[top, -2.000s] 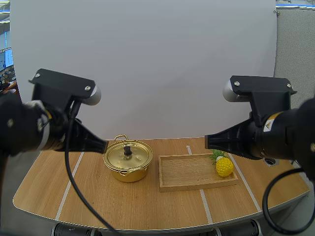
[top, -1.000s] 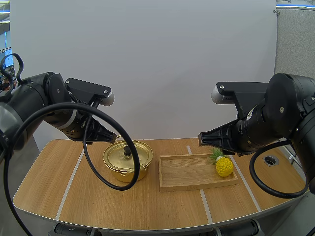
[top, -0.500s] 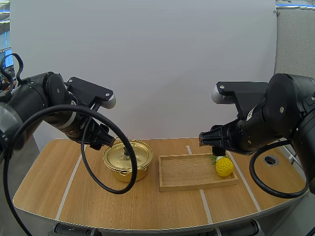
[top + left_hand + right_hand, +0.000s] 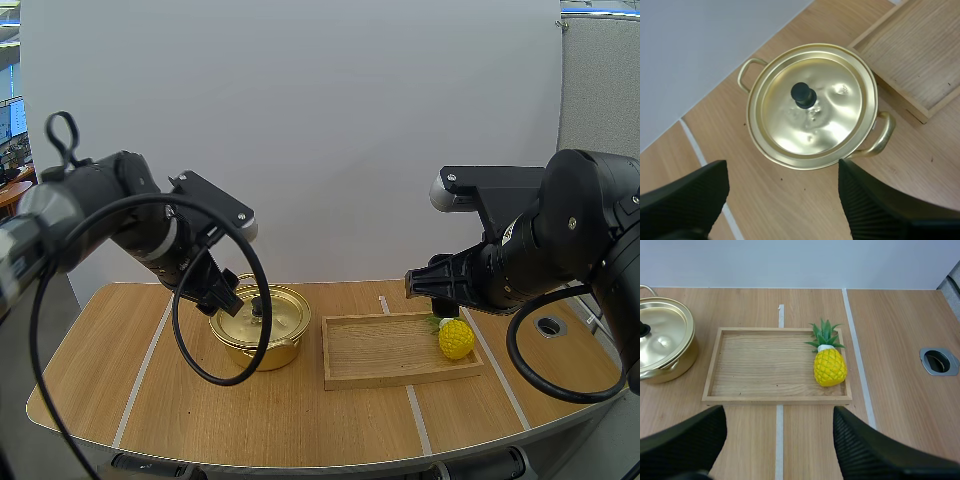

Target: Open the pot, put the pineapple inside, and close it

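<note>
The pot point(image 4: 260, 322) stood on the table point(image 4: 120, 370), lid point(image 4: 812, 102) on, just left of the tray point(image 4: 765, 365). The high view placed the left claw point(image 4: 782, 200) above the pot's left side. The left wrist view added that its fingers stood apart above the lid, clear of the black knob point(image 4: 803, 94). The pineapple point(image 4: 830, 366) lay at the tray's right end. The right wrist view showed the right claw point(image 4: 780, 447) apart above the tray's near edge, holding nothing.
</note>
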Motion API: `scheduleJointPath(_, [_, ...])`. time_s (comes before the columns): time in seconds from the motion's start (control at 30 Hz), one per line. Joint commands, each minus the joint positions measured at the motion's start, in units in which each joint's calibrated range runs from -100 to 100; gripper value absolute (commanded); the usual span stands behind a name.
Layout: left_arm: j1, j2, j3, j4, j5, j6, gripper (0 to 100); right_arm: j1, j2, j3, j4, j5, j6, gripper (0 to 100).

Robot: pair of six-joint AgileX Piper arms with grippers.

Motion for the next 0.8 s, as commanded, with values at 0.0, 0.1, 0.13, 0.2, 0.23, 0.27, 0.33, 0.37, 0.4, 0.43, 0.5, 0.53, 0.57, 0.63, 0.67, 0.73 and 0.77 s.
scheduleJointPath(0.0, [-1.20, 4.23, -1.35, -1.29, -1.88, 1.27, 100, -0.01, -0.10, -0.66, -0.30, 0.00, -0.77, 100])
scheduleJointPath(0.1, [-2.24, 8.71, -3.83, -1.29, -1.88, 1.27, 100, -0.01, -0.10, -0.66, -0.30, 0.00, -0.77, 100])
scheduleJointPath(0.13, [-2.50, 10.28, -4.88, -1.34, -1.88, 1.16, 100, -0.01, -0.10, -0.66, -0.30, 0.00, -0.77, 100])
scheduleJointPath(0.2, [-2.78, 13.14, -6.84, -1.34, -1.88, 1.16, 100, -0.01, -0.10, -0.66, -0.30, 0.00, -0.77, 100])
scheduleJointPath(0.23, [-2.78, 14.69, -7.99, -1.34, -1.88, 1.16, 100, -0.01, -0.10, -0.66, -0.30, 0.00, -0.77, 100])
scheduleJointPath(0.27, [-2.78, 16.22, -9.21, -1.34, -1.69, 1.16, 100, -0.01, -0.10, -0.66, -0.30, 0.00, -0.77, 100])
scheduleJointPath(0.33, [-2.78, 19.26, -11.82, -1.34, -0.23, 1.16, 100, -0.01, -0.10, -0.66, -0.30, 0.00, -0.77, 100])
scheduleJointPath(0.37, [-2.78, 20.63, -13.08, -1.34, 0.23, 1.16, 100, -0.01, -0.10, -0.66, -0.30, 0.00, -0.77, 100])
scheduleJointPath(0.4, [-2.78, 21.95, -14.09, -1.34, 0.57, 1.16, 100, -0.01, -0.10, -0.66, -0.30, 0.00, -0.77, 100])
scheduleJointPath(0.43, [-2.78, 23.24, -15.62, -1.34, 1.04, 1.16, 100, -0.01, -0.10, -0.66, -0.30, 0.00, -0.77, 100])
scheduleJointPath(0.5, [-2.78, 25.40, -17.89, -1.34, 2.54, 1.16, 100, -0.01, -0.10, -0.66, -0.30, 0.00, -0.77, 100])
scheduleJointPath(0.53, [-2.78, 26.26, -18.86, -1.34, 3.43, 1.16, 100, -0.01, -0.10, -0.66, -0.30, 0.00, -0.77, 100])
scheduleJointPath(0.57, [-2.78, 27.54, -20.21, -1.34, 4.45, 1.16, 100, -0.01, -0.10, -0.66, -0.30, 0.00, -0.77, 100])
scheduleJointPath(0.63, [-2.78, 29.26, -21.96, -1.34, 5.68, 1.16, 100, -0.01, -0.10, -0.66, -0.30, 0.00, -0.77, 100])
scheduleJointPath(0.67, [-2.78, 30.06, -22.68, -1.34, 6.10, 1.16, 100, -0.01, -0.10, -0.66, -0.30, 0.00, -0.77, 100])
scheduleJointPath(0.73, [-2.78, 31.32, -23.56, -1.34, 6.28, 1.16, 100, -0.01, -0.10, -0.66, -0.30, 0.00, -0.77, 100])
scheduleJointPath(0.77, [-2.98, 31.88, -23.67, -1.34, 6.28, 1.16, 100, -0.01, -0.10, -0.66, -0.30, 0.00, -0.77, 100])
